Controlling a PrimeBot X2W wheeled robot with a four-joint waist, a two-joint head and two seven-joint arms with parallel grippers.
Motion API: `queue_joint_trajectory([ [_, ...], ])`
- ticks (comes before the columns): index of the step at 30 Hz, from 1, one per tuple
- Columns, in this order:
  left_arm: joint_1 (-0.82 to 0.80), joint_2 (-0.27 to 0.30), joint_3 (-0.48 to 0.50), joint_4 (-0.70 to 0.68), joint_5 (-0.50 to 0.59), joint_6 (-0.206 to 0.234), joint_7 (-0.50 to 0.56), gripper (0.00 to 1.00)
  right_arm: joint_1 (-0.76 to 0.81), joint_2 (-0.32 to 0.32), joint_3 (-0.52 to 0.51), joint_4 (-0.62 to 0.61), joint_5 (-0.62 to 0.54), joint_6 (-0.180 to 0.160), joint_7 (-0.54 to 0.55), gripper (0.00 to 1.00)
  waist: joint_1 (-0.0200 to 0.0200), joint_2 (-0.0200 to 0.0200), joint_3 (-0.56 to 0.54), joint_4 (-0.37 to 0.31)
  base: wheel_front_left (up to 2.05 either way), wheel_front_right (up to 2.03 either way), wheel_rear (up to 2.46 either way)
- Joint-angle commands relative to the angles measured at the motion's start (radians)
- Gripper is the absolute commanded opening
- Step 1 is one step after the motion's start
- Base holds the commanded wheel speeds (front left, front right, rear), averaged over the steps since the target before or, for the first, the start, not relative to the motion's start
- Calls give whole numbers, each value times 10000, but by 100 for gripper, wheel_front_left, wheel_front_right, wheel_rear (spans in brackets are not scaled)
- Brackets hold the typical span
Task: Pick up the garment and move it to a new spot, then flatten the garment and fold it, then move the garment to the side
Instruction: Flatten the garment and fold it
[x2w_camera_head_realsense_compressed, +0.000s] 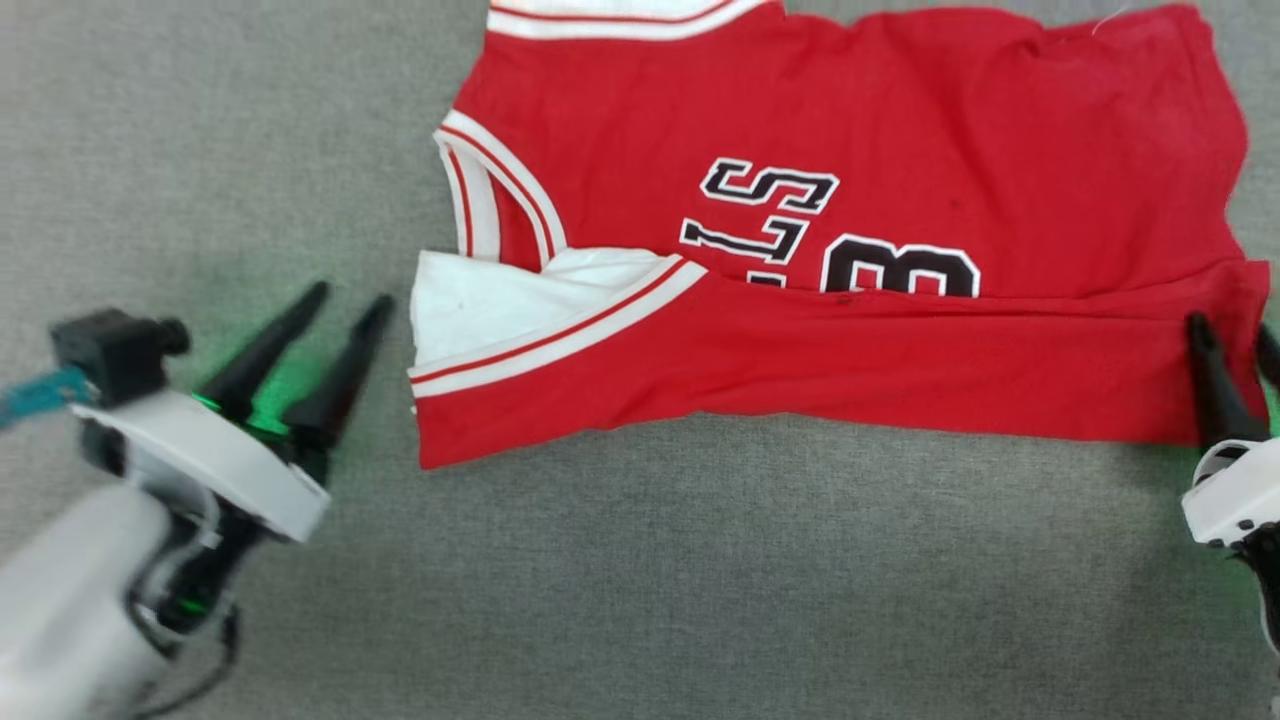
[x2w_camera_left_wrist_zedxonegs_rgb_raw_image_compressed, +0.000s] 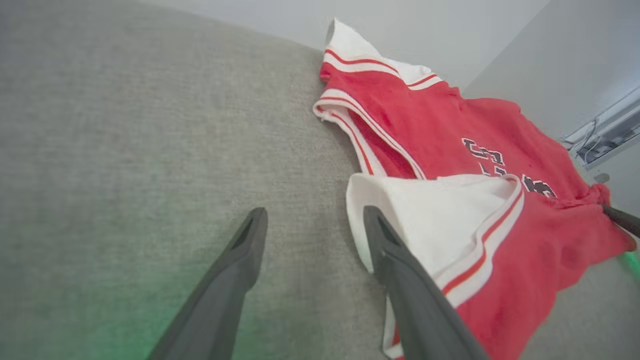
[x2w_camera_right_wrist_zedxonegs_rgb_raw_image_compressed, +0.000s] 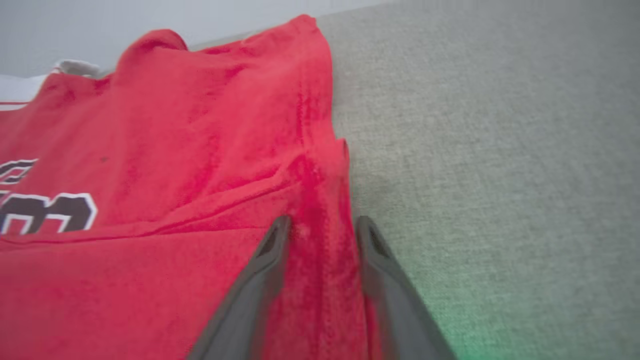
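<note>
Grey fabric desk (x2w_camera_head_realsense_compressed: 200, 150); garment (x2w_camera_head_realsense_compressed: 900, 130) lies flat across its far part, long axis left–right, near edge already folded up over the number. Left tool (x2w_camera_head_realsense_compressed: 350, 295) is off the cloth, just left of the white sleeve (x2w_camera_head_realsense_compressed: 480, 300), fingers apart and empty. Right tool (x2w_camera_head_realsense_compressed: 1232, 328) is at the hem end, fingers part-spread astride the folded edge, not clamping it. Your right is on the cloth. Your left must reach right.

Lettering on the red garment (x2w_camera_head_realsense_compressed: 850, 120), only partly readable.
The black, white-edged chest lettering (x2w_camera_head_realsense_compressed: 765, 210) lies turned on its side from where I stand. I can make out an "S" and an "L". The big number (x2w_camera_head_realsense_compressed: 900, 272) beside it is cut off by the folded-over cloth and could be a 3 or an 8.
</note>
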Motion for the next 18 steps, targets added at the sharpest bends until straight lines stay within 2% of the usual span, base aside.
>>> queue_joint_trajectory([
  [1,-356,360,-115,11,-115,25,176,100,115,-104,-101,-177,-65,-12,-110,100,0,0,-389,70,0,0,0],
  [5,-971,1136,-419,-42,-218,25,1269,100,51,-242,-293,-710,-130,-12,-119,100,0,0,-741,138,0,0,0],
  [9,-1549,1737,-878,-463,-624,158,3598,100,-12,-401,-351,-1266,-168,-12,41,100,0,0,-995,165,0,0,0],
  [10,-1549,1737,-878,-463,-624,158,3598,100,-12,-401,-351,-1266,-168,-12,41,100,0,0,-995,165,0,0,0],
  [14,-2088,2099,-1502,-1337,-1205,439,6405,100,-43,-448,-169,-1563,-233,-12,54,100,0,0,-1134,83,0,0,0],
  [18,-2375,2173,-1873,-1921,-1724,765,8119,100,-135,-377,174,-1595,-264,-12,25,100,0,0,-1081,-140,0,0,0],
])
